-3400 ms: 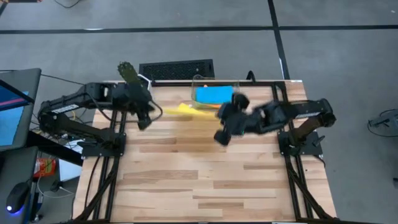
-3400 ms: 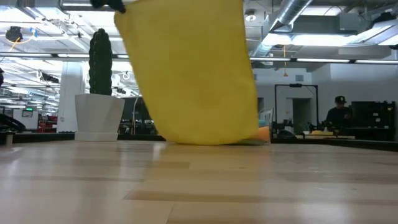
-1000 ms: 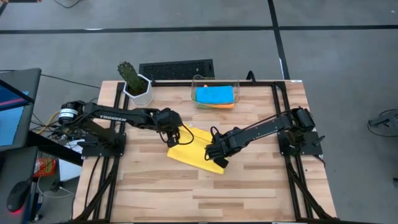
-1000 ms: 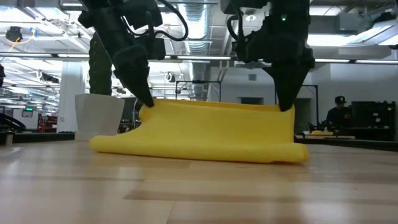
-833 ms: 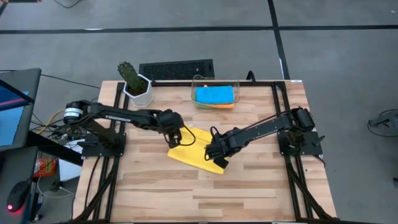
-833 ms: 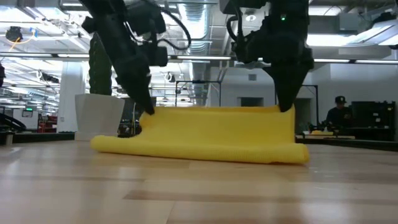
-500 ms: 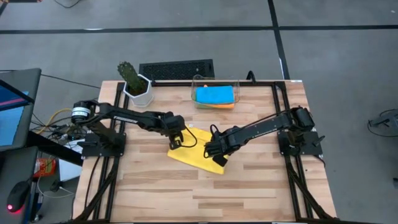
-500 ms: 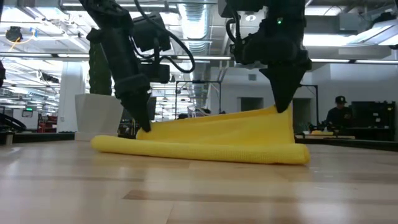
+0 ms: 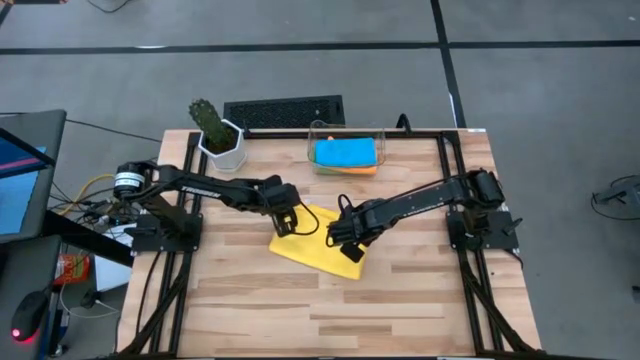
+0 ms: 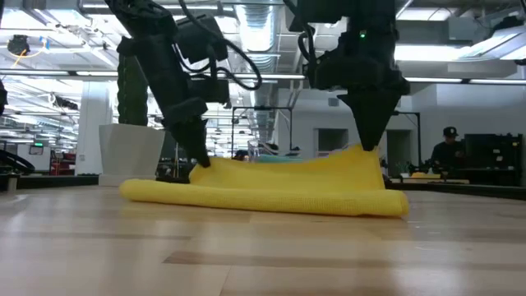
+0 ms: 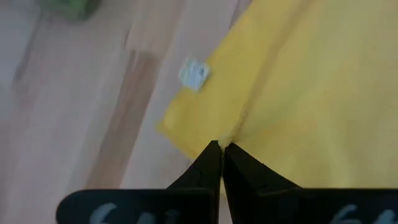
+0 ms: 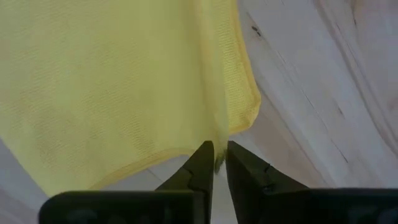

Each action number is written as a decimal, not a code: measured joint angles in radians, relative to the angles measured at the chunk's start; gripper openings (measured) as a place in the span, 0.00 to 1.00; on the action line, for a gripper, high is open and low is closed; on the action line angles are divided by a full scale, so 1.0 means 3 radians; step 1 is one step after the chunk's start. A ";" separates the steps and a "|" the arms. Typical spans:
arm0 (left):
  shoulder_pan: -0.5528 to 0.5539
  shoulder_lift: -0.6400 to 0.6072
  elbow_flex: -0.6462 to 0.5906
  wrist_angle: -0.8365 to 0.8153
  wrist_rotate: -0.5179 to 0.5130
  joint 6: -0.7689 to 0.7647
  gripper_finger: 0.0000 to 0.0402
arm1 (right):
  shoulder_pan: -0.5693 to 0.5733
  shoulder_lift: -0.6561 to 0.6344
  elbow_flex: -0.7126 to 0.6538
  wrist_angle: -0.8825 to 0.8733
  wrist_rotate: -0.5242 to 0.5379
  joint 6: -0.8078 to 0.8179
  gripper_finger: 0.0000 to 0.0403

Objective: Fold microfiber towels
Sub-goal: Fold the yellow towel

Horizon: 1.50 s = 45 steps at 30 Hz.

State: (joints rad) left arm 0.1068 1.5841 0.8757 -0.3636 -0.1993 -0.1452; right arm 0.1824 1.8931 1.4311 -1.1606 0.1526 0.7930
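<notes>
Yellow microfiber towel (image 10: 271, 193) lying folded on the wooden surface (image 9: 400, 300), nearest of all in the low view, fold toward the camera and upper layer sagging between two pinched corners. Left gripper (image 9: 287, 222) clamped together on the towel's edge at one corner, fingers (image 11: 208, 163) meeting on the hem in the left wrist view, small white tag (image 11: 194, 74) just beyond. Right gripper (image 9: 349, 243) at the opposite corner, fingers (image 12: 202, 163) slightly apart with the towel's edge hanging in the narrow gap between them; hard to tell whether gripped or loose. Farther back, clear plastic bin (image 9: 318, 130) at the surface's far edge holding the blue towel (image 9: 345, 152) atop the orange towel (image 9: 356, 170). Potted cactus (image 9: 214, 129) at the far left corner.
</notes>
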 joint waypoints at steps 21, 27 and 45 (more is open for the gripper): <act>0.0097 -0.0057 0.0252 -0.0286 -0.0153 0.0134 0.55 | -0.0101 -0.0070 0.0000 0.0095 0.0089 0.0173 0.43; 0.0143 -0.0499 0.0287 0.0053 0.0227 -0.0005 0.56 | 0.0138 -0.0310 -0.0006 0.0517 0.1293 0.0468 0.46; 0.0120 -0.0232 -0.0961 0.2194 0.0832 -0.0079 0.26 | 0.0562 -0.0477 -0.1707 0.2418 0.1748 0.1668 0.23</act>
State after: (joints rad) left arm 0.1429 1.5144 0.5873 0.2945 0.0502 -0.1690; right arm 0.3509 1.7499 0.9189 -0.4351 0.6772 1.2935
